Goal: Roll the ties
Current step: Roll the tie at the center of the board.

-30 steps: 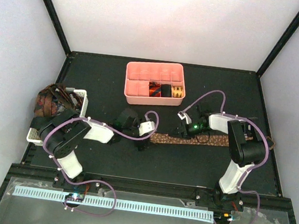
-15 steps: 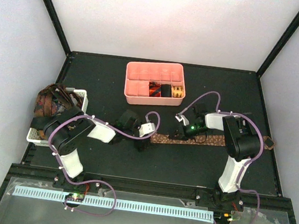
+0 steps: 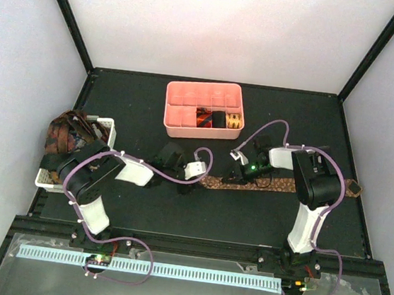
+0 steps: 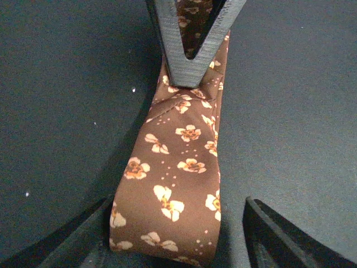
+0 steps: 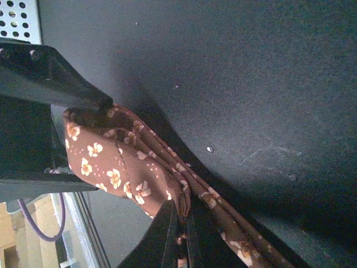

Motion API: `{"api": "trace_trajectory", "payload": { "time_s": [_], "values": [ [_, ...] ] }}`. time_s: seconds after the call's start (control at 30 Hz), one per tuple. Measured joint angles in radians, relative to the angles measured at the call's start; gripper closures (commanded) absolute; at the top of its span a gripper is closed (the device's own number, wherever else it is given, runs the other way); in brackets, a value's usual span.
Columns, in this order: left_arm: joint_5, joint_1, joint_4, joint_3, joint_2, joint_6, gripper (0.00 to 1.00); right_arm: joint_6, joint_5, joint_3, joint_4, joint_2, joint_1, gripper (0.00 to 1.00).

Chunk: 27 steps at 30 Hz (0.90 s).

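Honestly, the brown tie [image 3: 211, 183] lying across the middle of the top view looks soft and slippery (buckles easily), so grab near its end: right gripper [image 5: 181, 218] pinches it tight, left gripper [image 4: 175, 229] straddles it, jaws apart.

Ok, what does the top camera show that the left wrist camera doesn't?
Only the top view: the pink tray, the white basket, and the full stretch of the brown tie between the arms. Only the left wrist view: the tie's cream flower print, with the right jaws pinched on it and the left jaws open either side of its end. Both: the brown tie and the black table.
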Motion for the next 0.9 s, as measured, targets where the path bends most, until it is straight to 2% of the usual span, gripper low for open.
{"api": "trace_trajectory", "payload": {
  "time_s": [0.17, 0.5, 0.73, 0.83, 0.9],
  "values": [
    [0.018, 0.0, -0.001, 0.016, 0.0, 0.063, 0.56, -0.002, 0.0, 0.005, -0.003, 0.003, 0.0, 0.98],
    [0.085, -0.003, -0.012, 0.055, 0.001, 0.136, 0.55, -0.003, 0.0, 0.006, -0.004, 0.004, 0.0, 0.98],
    [0.105, -0.048, -0.01, 0.206, 0.091, 0.087, 0.53, -0.003, -0.002, 0.006, -0.004, 0.005, 0.0, 0.98],
    [0.108, -0.061, -0.01, 0.24, 0.138, 0.069, 0.48, -0.003, -0.002, 0.006, -0.004, 0.005, 0.0, 0.98],
    [0.108, -0.062, -0.015, 0.243, 0.153, 0.048, 0.39, -0.003, -0.002, 0.006, -0.004, 0.005, 0.0, 0.98]
  ]
}}
